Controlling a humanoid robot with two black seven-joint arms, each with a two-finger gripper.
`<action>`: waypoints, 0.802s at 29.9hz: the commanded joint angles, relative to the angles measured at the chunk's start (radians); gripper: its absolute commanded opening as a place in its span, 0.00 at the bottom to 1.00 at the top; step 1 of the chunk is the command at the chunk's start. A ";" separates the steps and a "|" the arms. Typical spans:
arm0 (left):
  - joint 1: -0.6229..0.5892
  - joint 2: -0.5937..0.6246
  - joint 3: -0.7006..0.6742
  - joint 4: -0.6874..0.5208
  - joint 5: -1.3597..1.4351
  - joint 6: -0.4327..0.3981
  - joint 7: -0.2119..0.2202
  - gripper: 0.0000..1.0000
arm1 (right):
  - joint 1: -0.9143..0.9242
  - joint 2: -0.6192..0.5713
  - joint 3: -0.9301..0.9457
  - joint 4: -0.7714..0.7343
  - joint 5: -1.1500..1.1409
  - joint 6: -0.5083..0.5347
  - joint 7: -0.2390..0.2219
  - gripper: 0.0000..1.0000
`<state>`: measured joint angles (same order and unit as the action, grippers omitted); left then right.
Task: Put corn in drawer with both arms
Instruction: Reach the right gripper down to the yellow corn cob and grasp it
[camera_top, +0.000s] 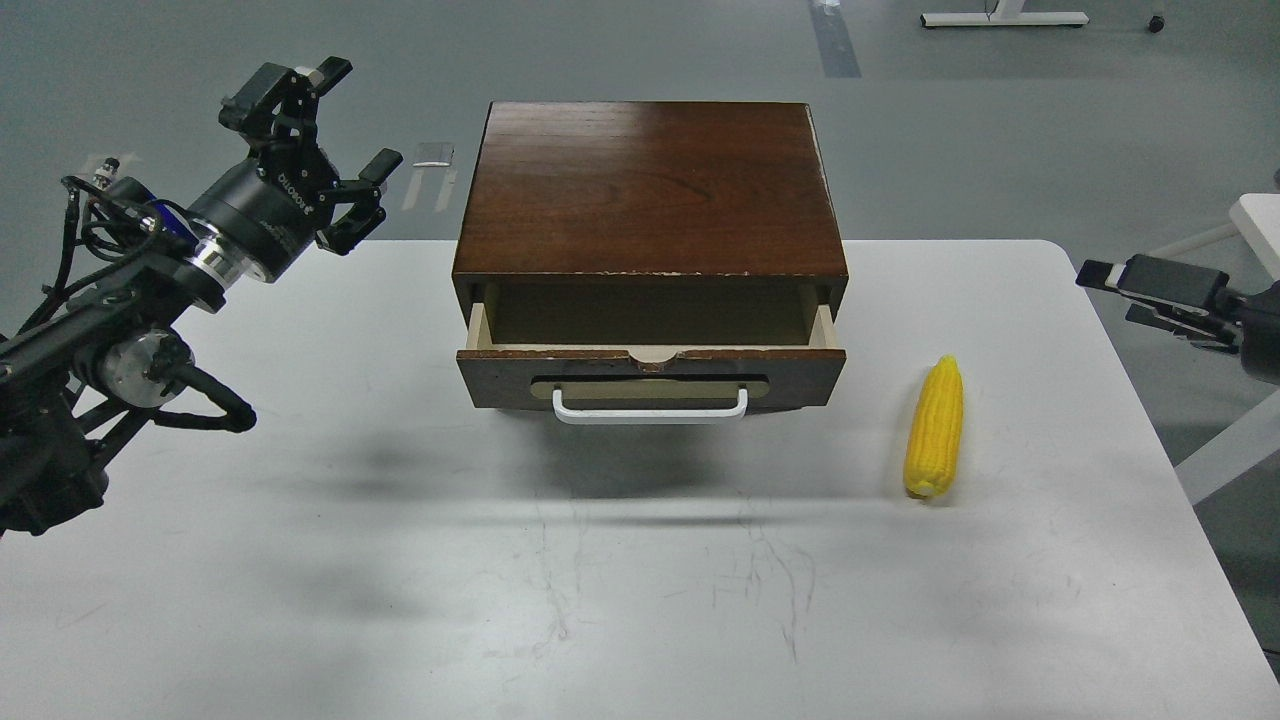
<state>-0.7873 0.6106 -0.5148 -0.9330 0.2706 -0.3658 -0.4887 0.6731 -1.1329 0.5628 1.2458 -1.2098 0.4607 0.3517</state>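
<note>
Hovering left tool (335, 140) spread wide, gripping nothing.

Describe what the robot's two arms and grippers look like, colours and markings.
Both arms are black. The left gripper has black fingers on a dark cylindrical wrist with white lettering, a silver ring, a blue patch and loose black cables. The right gripper shows black fingers with one pale tip.
</note>
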 joint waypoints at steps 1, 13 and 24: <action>-0.001 -0.002 -0.004 -0.003 0.005 -0.004 0.000 0.99 | 0.170 0.067 -0.229 -0.058 -0.103 0.003 -0.002 1.00; -0.003 -0.011 -0.008 -0.012 0.007 -0.005 0.000 0.98 | 0.332 0.328 -0.551 -0.287 -0.068 0.018 -0.052 1.00; -0.001 -0.014 -0.016 -0.012 0.009 -0.005 0.000 0.99 | 0.276 0.430 -0.552 -0.359 -0.030 0.022 -0.091 1.00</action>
<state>-0.7900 0.5975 -0.5314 -0.9452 0.2778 -0.3713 -0.4887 0.9620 -0.7198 0.0114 0.8943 -1.2464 0.4831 0.2700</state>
